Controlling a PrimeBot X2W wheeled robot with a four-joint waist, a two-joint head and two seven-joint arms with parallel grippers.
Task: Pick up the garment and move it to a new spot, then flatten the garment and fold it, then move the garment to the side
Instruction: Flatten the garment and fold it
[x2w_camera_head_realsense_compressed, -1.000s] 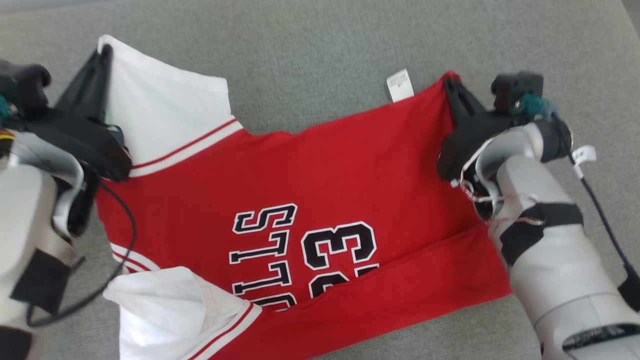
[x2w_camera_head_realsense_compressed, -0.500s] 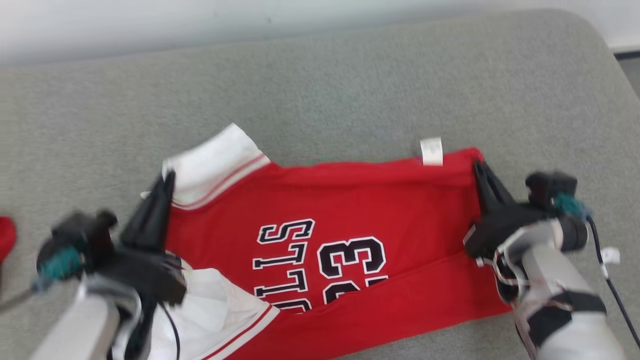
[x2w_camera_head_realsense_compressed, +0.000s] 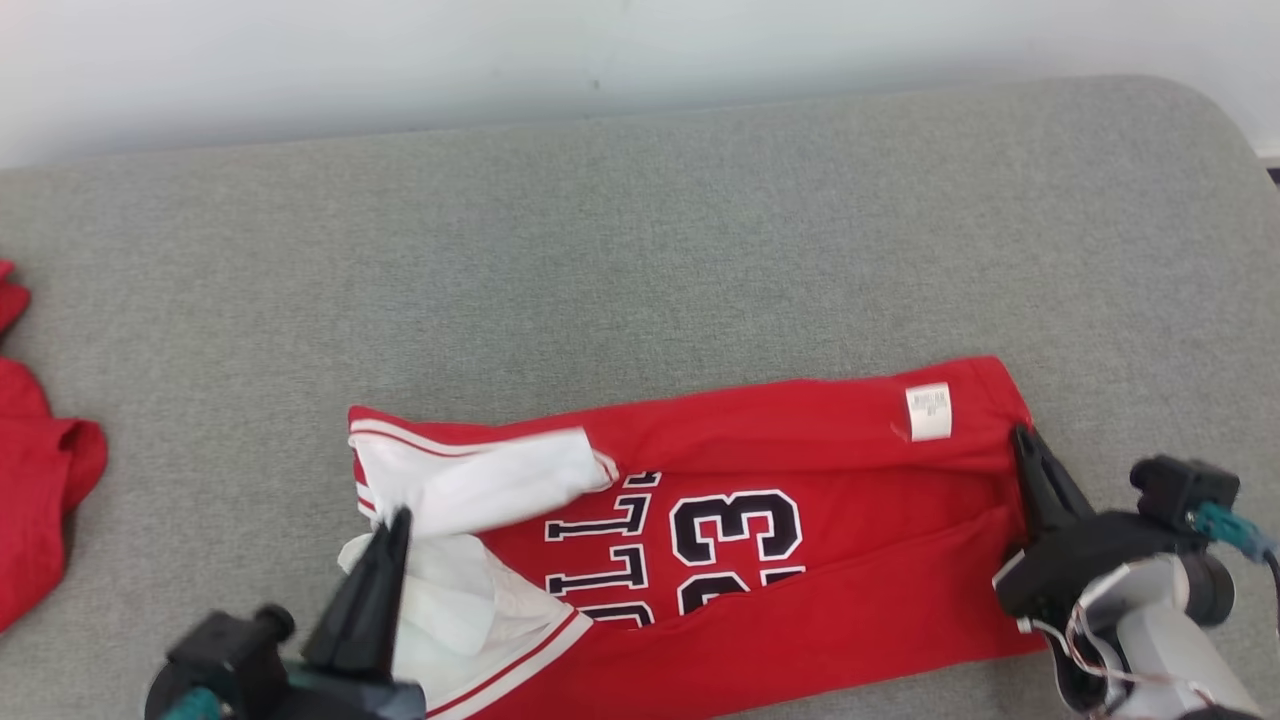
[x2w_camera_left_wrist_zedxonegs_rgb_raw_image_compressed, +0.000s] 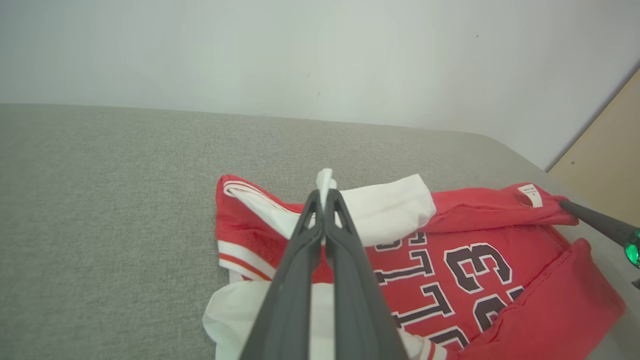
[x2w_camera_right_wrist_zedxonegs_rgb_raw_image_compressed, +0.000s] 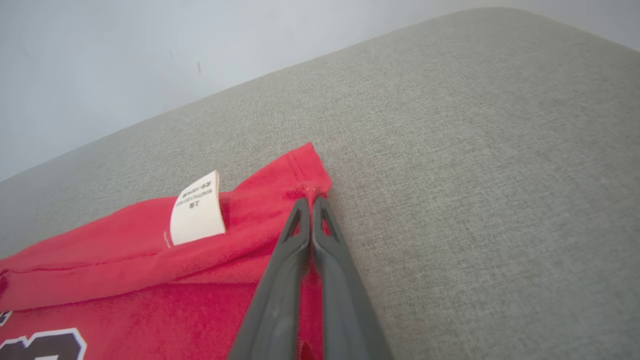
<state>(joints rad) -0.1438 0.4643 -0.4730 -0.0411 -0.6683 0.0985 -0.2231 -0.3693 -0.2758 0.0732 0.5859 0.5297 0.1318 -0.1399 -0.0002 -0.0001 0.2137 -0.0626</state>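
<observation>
The garment (x2w_camera_head_realsense_compressed: 850, 470) is a red jersey with white sleeves and black lettering, lying part-folded on the grey cushioned surface (x2w_camera_head_realsense_compressed: 640, 250). Its far edge is doubled over toward me, with a white label (x2w_camera_head_realsense_compressed: 928, 411) showing. My left gripper (x2w_camera_head_realsense_compressed: 400, 517) is shut on the white sleeve edge, which the left wrist view shows pinched at the fingertips (x2w_camera_left_wrist_zedxonegs_rgb_raw_image_compressed: 325, 192) above the garment (x2w_camera_left_wrist_zedxonegs_rgb_raw_image_compressed: 575, 300). My right gripper (x2w_camera_head_realsense_compressed: 1020, 436) is shut on the red hem corner at the garment's right end. The right wrist view shows that gripper (x2w_camera_right_wrist_zedxonegs_rgb_raw_image_compressed: 311, 201) pinching the red cloth (x2w_camera_right_wrist_zedxonegs_rgb_raw_image_compressed: 100, 260) beside the label (x2w_camera_right_wrist_zedxonegs_rgb_raw_image_compressed: 196, 210).
Another red cloth (x2w_camera_head_realsense_compressed: 40, 490) lies at the left edge of the surface. A pale wall (x2w_camera_head_realsense_compressed: 600, 50) runs along the far side. The surface's rounded corner (x2w_camera_head_realsense_compressed: 1200, 110) is at the back right. A tan panel (x2w_camera_left_wrist_zedxonegs_rgb_raw_image_compressed: 605, 150) stands beyond the right end.
The camera has tilted up, bringing the wall into view. Both grippers have drawn the garment's far edge back toward me, so the white sleeve and red hem now lie doubled over the lettering.
</observation>
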